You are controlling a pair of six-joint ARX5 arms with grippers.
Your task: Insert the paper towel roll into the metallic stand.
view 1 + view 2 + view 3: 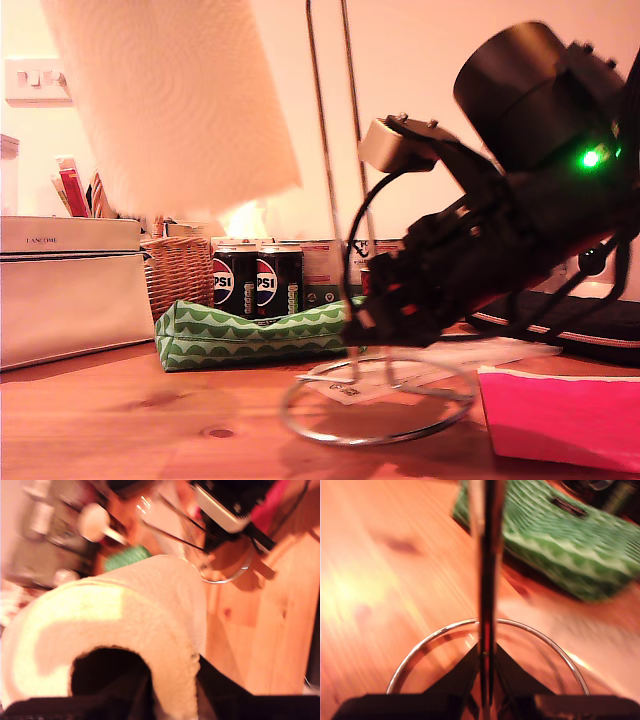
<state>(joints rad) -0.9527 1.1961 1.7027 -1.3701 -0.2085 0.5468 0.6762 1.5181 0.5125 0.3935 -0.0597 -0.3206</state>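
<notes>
The paper towel roll point(180, 100) hangs tilted in the air at the exterior view's upper left, higher than the stand's base and to its left there. In the first wrist view the roll point(125, 620) fills the lower left of the picture. My first gripper point(170, 692) is shut on the roll's wall, with one finger in the dark core. This gripper is out of the exterior view. The metallic stand point(380, 405) stands on the wooden table, its thin loop point(330, 120) upright. My second gripper point(355, 325) is shut on the loop's lower part. The second wrist view shows the wire point(486, 580) between the jaws of my second gripper point(486, 680).
A green patterned pouch point(250, 335) lies just behind the stand, with Pepsi cans point(257, 280) and a wicker basket point(180, 270) further back. A white box point(70, 290) stands at the exterior view's left. A pink sheet point(560, 410) and a black case point(590, 325) lie at its right.
</notes>
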